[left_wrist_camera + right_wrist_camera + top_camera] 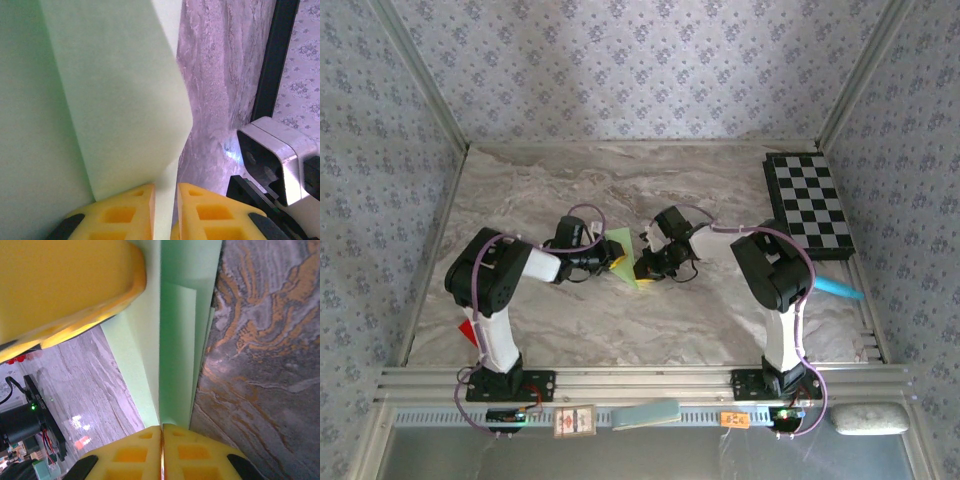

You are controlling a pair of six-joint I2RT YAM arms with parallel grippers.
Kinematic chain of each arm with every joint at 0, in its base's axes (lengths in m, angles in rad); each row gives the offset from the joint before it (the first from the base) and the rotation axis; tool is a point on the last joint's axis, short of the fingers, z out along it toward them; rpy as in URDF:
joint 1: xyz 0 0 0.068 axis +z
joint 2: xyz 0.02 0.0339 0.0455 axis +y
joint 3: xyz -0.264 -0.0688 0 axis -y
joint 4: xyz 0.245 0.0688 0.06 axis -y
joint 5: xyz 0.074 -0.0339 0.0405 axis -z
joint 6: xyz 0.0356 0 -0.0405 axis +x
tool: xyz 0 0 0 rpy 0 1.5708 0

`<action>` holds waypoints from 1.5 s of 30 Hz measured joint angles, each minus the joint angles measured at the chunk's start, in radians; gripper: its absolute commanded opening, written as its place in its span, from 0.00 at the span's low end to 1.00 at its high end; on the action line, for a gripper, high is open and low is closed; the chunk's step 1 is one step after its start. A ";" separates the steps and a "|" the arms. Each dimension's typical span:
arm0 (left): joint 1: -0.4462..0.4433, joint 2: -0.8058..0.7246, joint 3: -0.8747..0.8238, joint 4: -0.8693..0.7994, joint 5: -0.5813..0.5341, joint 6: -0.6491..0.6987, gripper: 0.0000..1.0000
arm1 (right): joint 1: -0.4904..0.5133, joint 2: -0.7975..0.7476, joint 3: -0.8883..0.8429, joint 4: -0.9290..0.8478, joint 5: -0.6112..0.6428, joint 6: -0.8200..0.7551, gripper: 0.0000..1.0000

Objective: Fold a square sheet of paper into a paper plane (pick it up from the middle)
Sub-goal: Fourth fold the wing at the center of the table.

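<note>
Closest to us, the right gripper (161, 432) has its yellow pads pressed flat together. The pale green sheet runs straight into the seam between them, so we read it as clenched on the paper plane (175, 350) at a folded edge. Just ahead of those pads the paper rises in several stacked layers with sharp creases. Up and to their left the left gripper (165, 192) stands slightly open around the same sheet: in its own wrist view a thin flap passes between its two yellow fingers, which stand nearly closed on it. So the plane is held by the right gripper only, tilted up on edge; we cannot tell whether its lower edge touches the marbled table (260, 365) beyond. We judge the plane to be very light, limp where it is a single layer, stiffer along the creases, and easy to crumple or tear if the arms pull apart. We would take hold on the layered centre crease, near its middle, with a gentle pinch. Farthest off, a chessboard (810, 205) lies well beyond the right gripper.
</note>
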 measured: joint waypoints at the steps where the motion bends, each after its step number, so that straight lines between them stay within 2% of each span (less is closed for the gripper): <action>1: 0.000 -0.006 0.000 -0.006 0.000 0.000 0.23 | 0.000 0.000 0.000 0.000 0.002 0.000 0.09; 6: 0.000 -0.050 0.010 -0.034 0.000 0.000 0.31 | -0.002 0.000 -0.015 0.015 0.006 0.000 0.08; 13: -0.002 -0.088 0.013 -0.038 0.001 0.009 0.32 | -0.026 -0.002 -0.074 0.122 -0.054 0.014 0.06; 29: -0.020 -0.051 0.013 -0.004 0.024 0.011 0.19 | -0.064 0.002 -0.125 0.227 -0.137 0.082 0.03; 45: -0.024 0.000 0.003 0.044 0.027 0.011 0.15 | -0.079 0.013 -0.124 0.230 -0.167 0.105 0.03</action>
